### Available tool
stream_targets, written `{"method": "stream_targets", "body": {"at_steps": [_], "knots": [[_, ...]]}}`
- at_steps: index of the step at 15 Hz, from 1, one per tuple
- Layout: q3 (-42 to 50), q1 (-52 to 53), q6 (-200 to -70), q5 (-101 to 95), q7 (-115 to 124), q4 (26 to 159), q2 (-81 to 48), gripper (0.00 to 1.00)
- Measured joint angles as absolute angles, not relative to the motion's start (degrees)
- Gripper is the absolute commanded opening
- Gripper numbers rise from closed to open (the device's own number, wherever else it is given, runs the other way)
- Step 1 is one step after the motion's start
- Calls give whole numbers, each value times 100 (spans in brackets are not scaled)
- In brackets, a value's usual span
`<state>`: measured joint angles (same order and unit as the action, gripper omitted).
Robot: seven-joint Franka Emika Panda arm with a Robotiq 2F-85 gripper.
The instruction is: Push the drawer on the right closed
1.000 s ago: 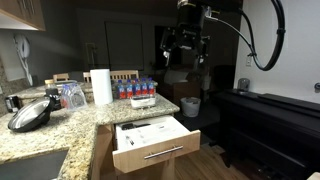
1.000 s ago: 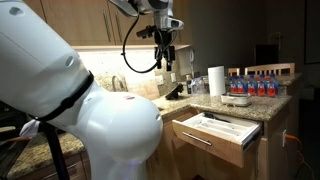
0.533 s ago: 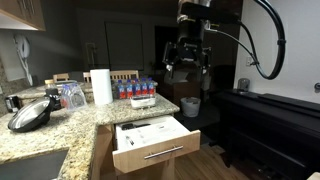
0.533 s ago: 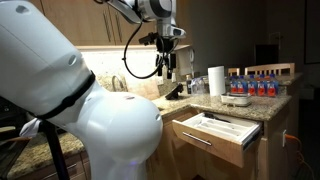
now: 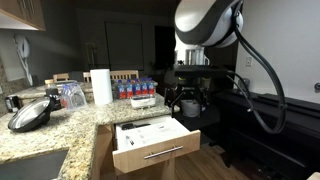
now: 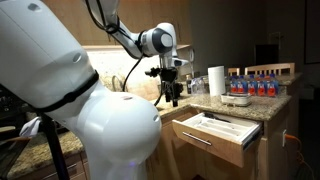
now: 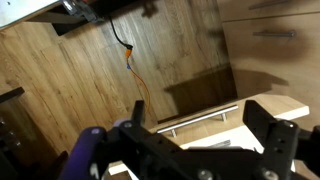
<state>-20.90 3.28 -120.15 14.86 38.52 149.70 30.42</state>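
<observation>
The white robot arm (image 5: 207,22) has dropped sharply over the past second, swinging from high above the kitchen down towards counter height in both exterior views. The speckled granite countertop (image 5: 75,125) is unchanged. So is the drawer (image 5: 152,152), a wide, shallow light-tan wooden one with a white interior, which stands pulled out as before, its flat front well proud of the counter edge. The black gripper (image 5: 190,102) now hangs beside the counter's end, above and in front of the drawer's front, and does not touch it. Its fingers (image 7: 272,125) are spread wide and grasp nothing in the wrist view, where the drawer's long silver bar handle (image 7: 200,120) shows between them. Dark, open space lies ahead of the drawer front, with brown wood-plank floor (image 7: 80,80) below and a low black cabinet (image 5: 270,110) well off to one side. On the counter, a white paper towel roll (image 5: 100,87) and a pack of blue-labelled water bottles (image 5: 135,90) sit where they were, back from the edge.
</observation>
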Motion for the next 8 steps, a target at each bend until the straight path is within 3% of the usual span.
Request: {"method": "stream_targets", "body": {"at_steps": [5, 8], "knots": [[-2249, 301, -13980, 1481, 5164, 15799, 2705, 100], [-2096, 222, -14210, 1427, 5506, 15735, 2690, 100]]}}
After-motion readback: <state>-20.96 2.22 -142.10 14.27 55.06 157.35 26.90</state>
